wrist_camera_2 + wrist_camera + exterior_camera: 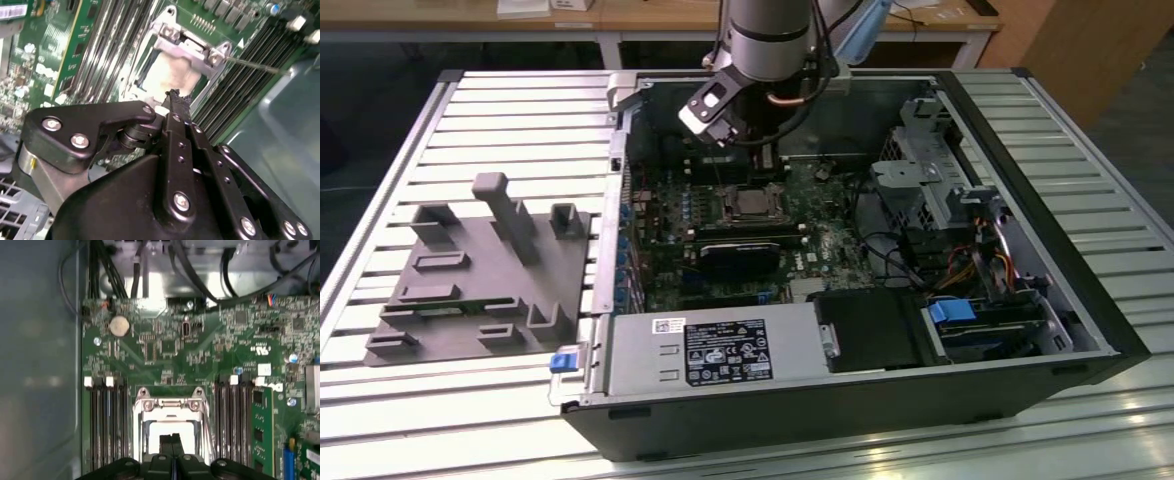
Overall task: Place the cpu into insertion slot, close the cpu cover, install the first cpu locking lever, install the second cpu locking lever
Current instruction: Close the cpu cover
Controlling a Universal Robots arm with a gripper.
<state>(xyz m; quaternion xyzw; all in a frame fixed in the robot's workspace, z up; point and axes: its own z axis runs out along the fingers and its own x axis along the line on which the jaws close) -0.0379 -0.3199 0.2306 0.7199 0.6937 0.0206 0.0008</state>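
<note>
Over the cpu cover [171,404], the gripper [172,438], fingers pressed together, risks scraping the cpu [152,432] if it dips off-line.

The exterior view looked down from well back at the open computer case [854,412] on the worktop [507,110]. Both wrist views hung close above the motherboard [200,355] [30,75], sharing the cpu cover [170,405] [186,47].

The circuit board [200,355] is green, with black memory slots [107,425]. The chip [170,428] is pale grey inside a silvery cover [170,403]. The tool [172,438] is black. The bench [520,110] is silver, striped by dark grooves.
</note>
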